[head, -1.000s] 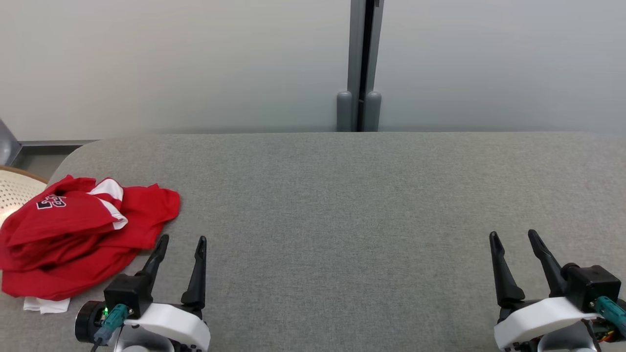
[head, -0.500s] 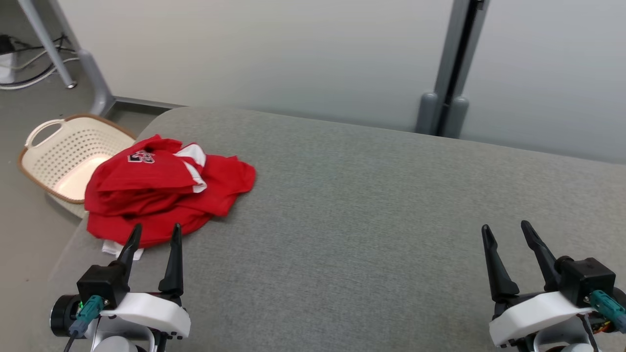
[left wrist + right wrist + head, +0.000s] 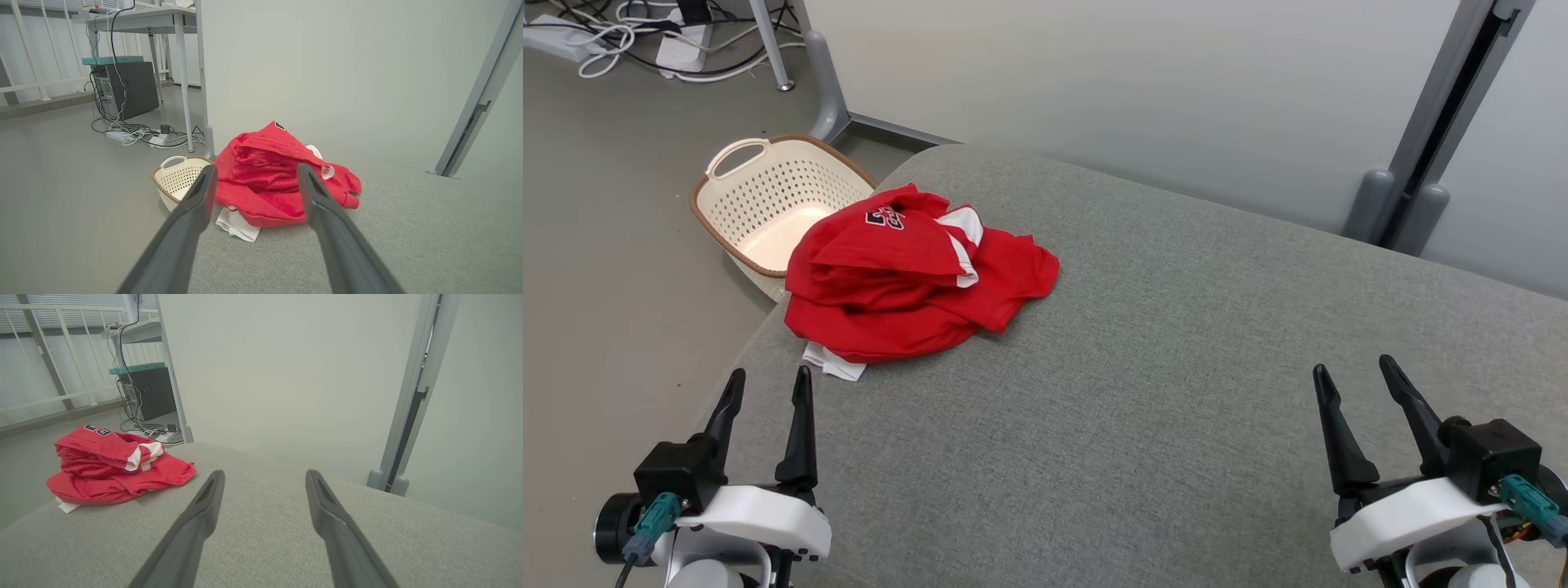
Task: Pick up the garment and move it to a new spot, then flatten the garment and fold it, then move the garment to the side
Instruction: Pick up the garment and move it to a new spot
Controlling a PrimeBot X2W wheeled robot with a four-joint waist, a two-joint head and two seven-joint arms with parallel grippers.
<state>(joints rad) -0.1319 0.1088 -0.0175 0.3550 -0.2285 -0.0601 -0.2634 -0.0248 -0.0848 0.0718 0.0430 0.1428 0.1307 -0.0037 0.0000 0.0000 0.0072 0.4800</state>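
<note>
Laundry day at the lab: a crumpled red garment lies heaped on the grey padded table, at the corner nearest the cream basket, which stands on the floor just beyond that corner. A white hem pokes out on the side nearest the robot. The robot's left gripper hovers on that same side, fingers spread wide and empty, aimed at the heap but short of it. The right gripper, equally wide and empty, hangs well away from the basket over bare table. The pickup looks not yet begun. Done well, the left gripper would probably drop onto a raised fold, bite through enough layers to lift the whole heap, and carry it away from the basket so nothing slips over the edge.
</note>
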